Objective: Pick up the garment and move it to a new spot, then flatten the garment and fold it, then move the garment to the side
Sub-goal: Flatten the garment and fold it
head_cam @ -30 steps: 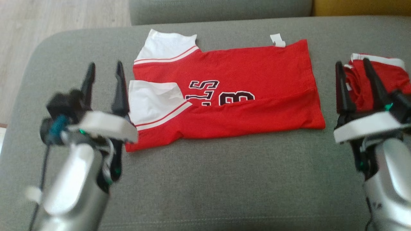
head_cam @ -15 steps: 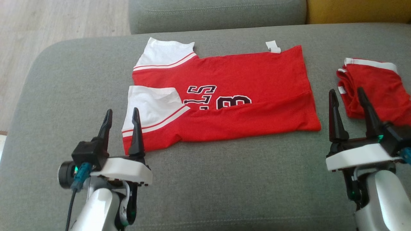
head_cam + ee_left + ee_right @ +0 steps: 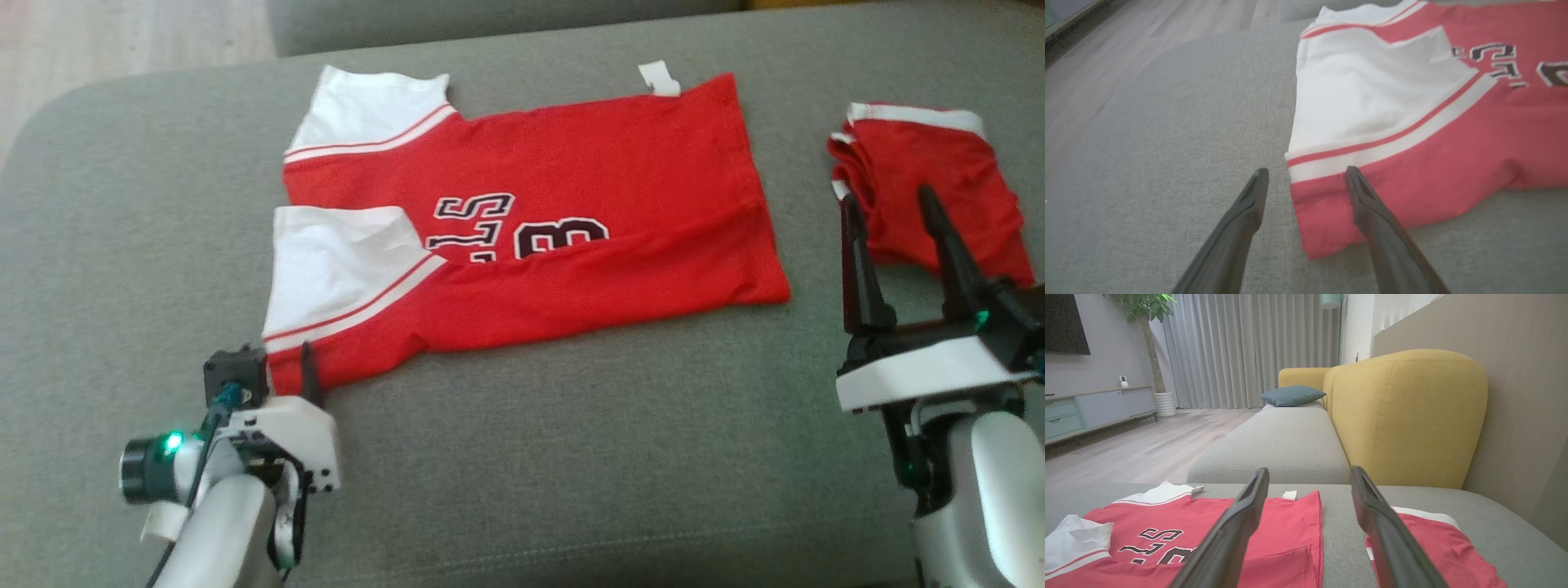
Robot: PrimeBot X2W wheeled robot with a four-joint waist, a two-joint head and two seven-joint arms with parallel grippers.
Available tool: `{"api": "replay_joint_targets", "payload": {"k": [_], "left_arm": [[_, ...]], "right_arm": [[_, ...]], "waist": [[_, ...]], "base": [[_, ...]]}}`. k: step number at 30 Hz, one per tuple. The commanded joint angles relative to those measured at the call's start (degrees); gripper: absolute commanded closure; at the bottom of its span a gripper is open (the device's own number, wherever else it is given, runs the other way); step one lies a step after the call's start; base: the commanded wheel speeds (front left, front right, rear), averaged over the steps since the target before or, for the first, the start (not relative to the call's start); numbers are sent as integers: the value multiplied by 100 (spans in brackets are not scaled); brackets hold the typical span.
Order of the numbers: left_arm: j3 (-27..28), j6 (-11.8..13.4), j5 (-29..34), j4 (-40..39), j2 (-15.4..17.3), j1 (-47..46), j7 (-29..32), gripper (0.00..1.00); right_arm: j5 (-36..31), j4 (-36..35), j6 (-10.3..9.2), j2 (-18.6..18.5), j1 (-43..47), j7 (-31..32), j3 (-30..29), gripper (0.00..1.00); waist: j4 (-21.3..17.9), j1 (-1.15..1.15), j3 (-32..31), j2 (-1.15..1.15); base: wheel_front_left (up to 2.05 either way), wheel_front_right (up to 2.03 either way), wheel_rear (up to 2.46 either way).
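**A:** How is the left claw set?

**B:** The left claw (image 3: 1306, 170) is spread wide and pinches nothing. It straddles the near left corner of the red jersey (image 3: 588, 155). One finger (image 3: 1372, 212) is over the red cloth just below the white sleeve band, and the other is over bare grey seat (image 3: 571, 457). I cannot tell whether either finger touches.

**A:** And the right one?

**B:** The right claw (image 3: 887, 196) is spread too and empty, with its fingers pointing toward the far edge. It hovers near the right edge of the seat, just in front of a second red garment (image 3: 914, 155). That garment lies bunched there, with a white band on its far side.

**A:** Where does the jersey lie?

**B:** It lies flat across the middle of the seat, nearer the far edge than the near one. Its white sleeves (image 3: 343, 261) point toward the left edge. The near long side is folded up over the body and covers the lower part of the black lettering (image 3: 522, 233). A small white tag (image 3: 659, 78) sticks out at the far right corner. The jersey and the second garment lie apart, with bare seat between them.
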Motion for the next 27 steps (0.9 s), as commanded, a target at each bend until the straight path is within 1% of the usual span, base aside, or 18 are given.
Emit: {"api": "replay_joint_targets", "payload": {"k": [1, 3, 6, 9, 12, 13, 14, 18, 21, 24, 27], "left_arm": [[184, 47, 60, 45, 197, -301, 107, 0], [176, 81, 91, 296, 260, -384, 232, 0], [174, 14, 42, 527, 271, -490, 259, 0], [84, -143, 6, 736, 246, -557, 378, 0], [-36, -351, -29, 904, 206, -623, 521, 0], [-67, -412, -41, 941, 195, -646, 554, 46], [-82, -447, -52, 960, 189, -670, 547, 100], [-48, -404, -63, 921, 194, -763, 337, 100], [-24, -335, -40, 772, 196, -842, 19, 100], [-43, -295, 21, 563, 219, -917, -289, 100], [-107, -279, 100, 266, 238, -956, -469, 100]], "right_arm": [[-71, -290, 37, -93, -286, 33, 112, 0], [-72, -378, 37, -98, -307, 73, 103, 0], [-86, -489, 37, -96, -316, 130, 59, 0], [-114, -552, 37, -87, -322, 161, -20, 0], [-156, -584, 37, -65, -339, 190, -105, 0], [-173, -588, 37, -53, -342, 203, -136, 0], [-191, -585, 37, -38, -343, 225, -170, 0], [-219, -509, 37, 39, -310, 381, -227, 0], [-199, -338, 37, 154, -248, 619, -293, 0], [-199, -73, 37, 268, -209, 931, -372, 0], [-178, 289, 37, 339, -245, 1188, -478, 0]], "waist": [[-116, 0, 100, 0], [-181, 0, 145, 0], [-244, 0, 202, 0], [-280, 0, 238, 0], [-291, 0, 270, 0], [-289, 0, 275, 0], [-284, 0, 278, 0], [-233, 0, 267, 0], [-140, 0, 240, 0], [-37, 0, 205, 0], [57, 0, 192, 0]], "base": [[0, 0, 0], [0, 0, 0], [0, 0, 0], [0, 0, 0], [0, 0, 0], [0, 0, 0], [0, 0, 0], [0, 0, 0], [0, 0, 0], [0, 0, 0], [0, 0, 0]]}}
